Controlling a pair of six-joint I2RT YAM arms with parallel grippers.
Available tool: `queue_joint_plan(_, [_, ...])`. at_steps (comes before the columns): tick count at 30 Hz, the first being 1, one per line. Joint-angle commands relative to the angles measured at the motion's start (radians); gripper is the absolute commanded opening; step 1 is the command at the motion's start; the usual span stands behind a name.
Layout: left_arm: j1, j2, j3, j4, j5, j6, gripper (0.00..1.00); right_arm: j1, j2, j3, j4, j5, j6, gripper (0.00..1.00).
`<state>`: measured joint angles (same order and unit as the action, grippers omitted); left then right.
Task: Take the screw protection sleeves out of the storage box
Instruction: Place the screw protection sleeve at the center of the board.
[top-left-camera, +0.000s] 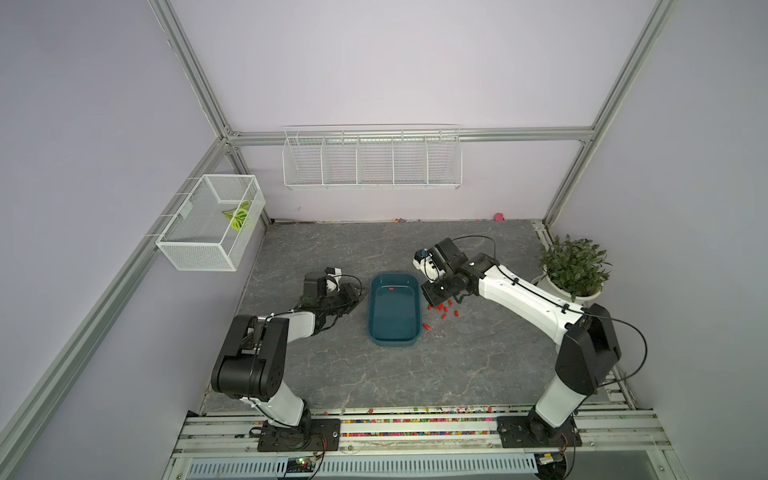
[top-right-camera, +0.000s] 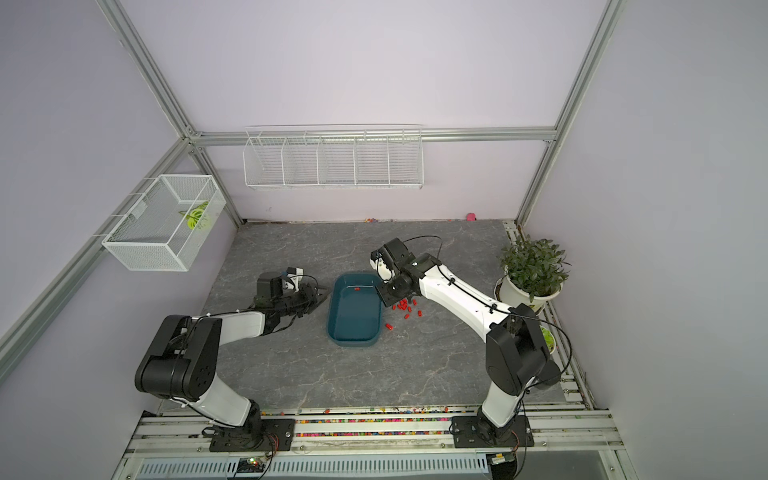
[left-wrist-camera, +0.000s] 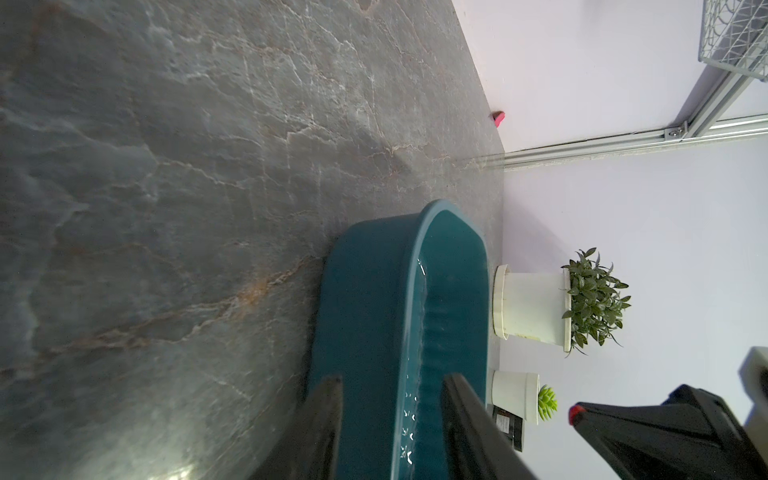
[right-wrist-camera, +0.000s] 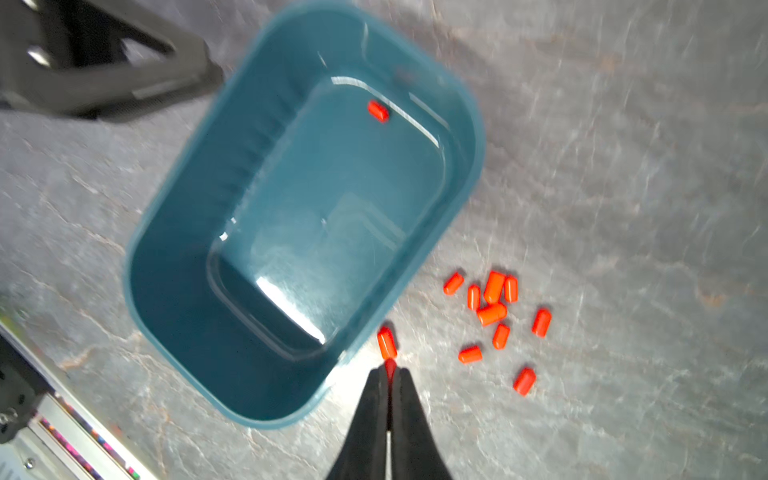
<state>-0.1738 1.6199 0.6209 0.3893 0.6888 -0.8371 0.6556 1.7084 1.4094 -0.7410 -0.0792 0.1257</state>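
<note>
The dark teal storage box (top-left-camera: 392, 316) (top-right-camera: 353, 320) (right-wrist-camera: 291, 199) stands mid-table. One red screw protection sleeve (top-left-camera: 392, 288) (right-wrist-camera: 377, 110) lies inside it near the far wall. Several more sleeves (top-left-camera: 444, 309) (top-right-camera: 405, 307) (right-wrist-camera: 492, 309) lie scattered on the table right of the box, and one sleeve (top-left-camera: 425, 327) (right-wrist-camera: 386, 343) lies close against its wall. My right gripper (right-wrist-camera: 390, 370) (top-left-camera: 424, 287) hovers over that spot, shut on a sleeve whose red tip shows between the fingertips. My left gripper (left-wrist-camera: 392, 380) (top-left-camera: 363, 296) is just outside the box's left wall (left-wrist-camera: 365, 299), open and empty.
A potted plant (top-left-camera: 573, 270) and a small succulent pot (left-wrist-camera: 523, 395) stand at the right edge. A wire basket (top-left-camera: 212, 220) hangs on the left wall and a wire rack (top-left-camera: 372, 160) on the back wall. A pink blob (top-left-camera: 498, 216) lies at the back. Coloured beads (top-left-camera: 415, 419) fill the front rail.
</note>
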Motion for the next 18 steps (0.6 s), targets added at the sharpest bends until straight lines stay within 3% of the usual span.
queue_joint_plan(1, [0.006,0.01,0.027,-0.009,0.007,0.001,0.46,-0.013,-0.039,-0.077,0.027,0.002,-0.004,0.08])
queue_joint_plan(18, [0.005,0.018,0.031,-0.006,0.02,0.001,0.46,-0.033,-0.063,-0.313,0.159,0.016,0.055,0.08])
